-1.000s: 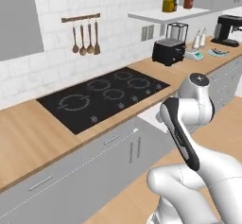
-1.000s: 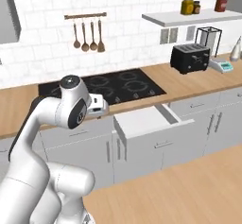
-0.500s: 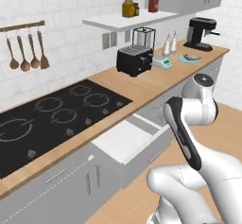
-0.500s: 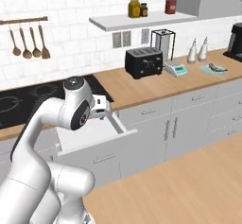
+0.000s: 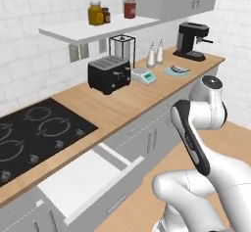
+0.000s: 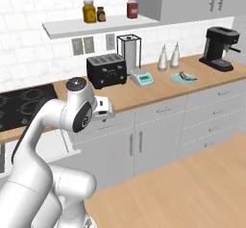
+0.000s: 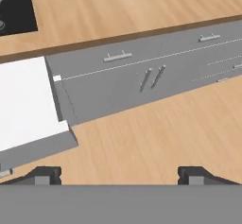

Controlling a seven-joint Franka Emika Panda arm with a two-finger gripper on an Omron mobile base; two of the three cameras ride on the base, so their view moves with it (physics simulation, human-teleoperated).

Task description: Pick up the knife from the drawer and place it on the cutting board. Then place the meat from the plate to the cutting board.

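While the drawer (image 5: 83, 179) stands pulled out below the table (image 5: 122, 106), I see only its white inside from here and can't make out the knife. I see the plate (image 6: 183, 77) far right on the table, pale blue-green, between the two shakers (image 6: 168, 57) and the coffee machine (image 6: 220, 48); something dark lies on it, too small to identify. Small white scale (image 6: 142, 77) sits just beside the black toaster (image 6: 106, 70), with a tall black wire frame (image 6: 129, 50) behind it. Hob (image 5: 34, 140) is at the left. Jars (image 5: 95, 13) are on the shelf. Jaws released, spread wide, grasping nothing; gripper (image 7: 119, 175) hangs over the wood floor (image 7: 156, 138) in front of the grey cabinets (image 7: 156, 79).
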